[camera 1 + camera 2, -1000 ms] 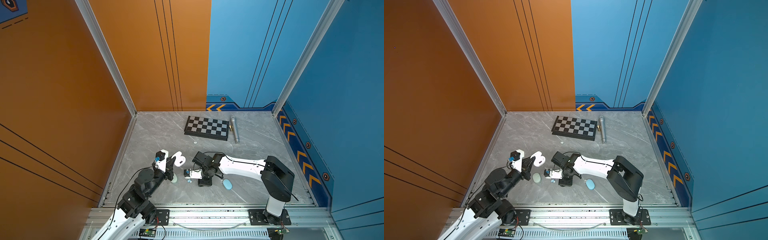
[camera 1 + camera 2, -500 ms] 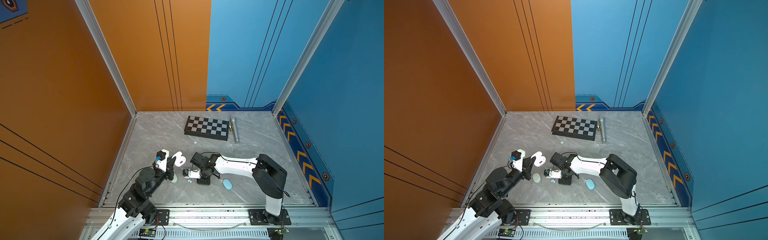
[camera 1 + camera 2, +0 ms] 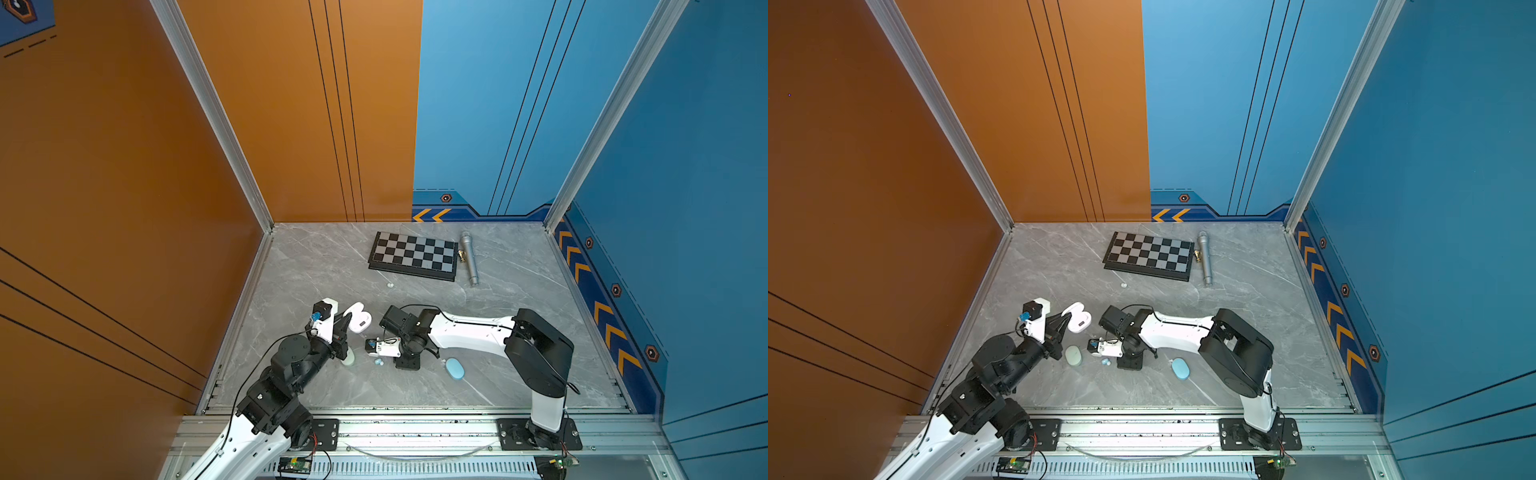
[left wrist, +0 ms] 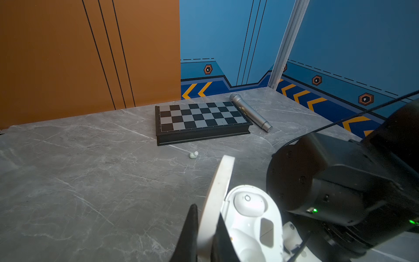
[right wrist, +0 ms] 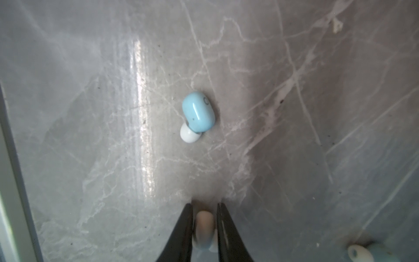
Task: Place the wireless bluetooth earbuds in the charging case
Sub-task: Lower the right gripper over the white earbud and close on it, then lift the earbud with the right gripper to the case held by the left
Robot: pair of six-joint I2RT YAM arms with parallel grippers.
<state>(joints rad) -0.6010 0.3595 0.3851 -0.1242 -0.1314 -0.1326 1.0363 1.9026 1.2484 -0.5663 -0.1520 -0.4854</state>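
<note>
The left arm reaches forward from the near rail with its elbow bent and its wrist raised. The left tool (image 4: 206,211) points toward the back wall and is pressed together on the raised lid (image 4: 221,181) of the open white charging case (image 3: 359,320). The case is held well above the desk (image 3: 519,291), and one white earbud (image 4: 248,204) sits in a well of it. A second white earbud (image 3: 390,285) lies loose on the desk, farther back toward the chessboard (image 3: 413,256) and the microphone (image 3: 468,257).

The right arm is folded at its base. Its forearm stretches leftward toward the middle, and the wrist is bent so that the right tool (image 5: 204,205) points straight down at the desk. Its fingers (image 5: 187,226) stand just either side of a small blurred earbud (image 5: 205,224), pale above and bluish below. Whether they actually press on it cannot be told. A light blue earbud (image 5: 199,112) lies on the desk a little ahead of the fingertips. The light blue case (image 3: 455,368) lies closed to the right of this tool. The mint case (image 3: 1073,356) lies beside the left wrist.
</note>
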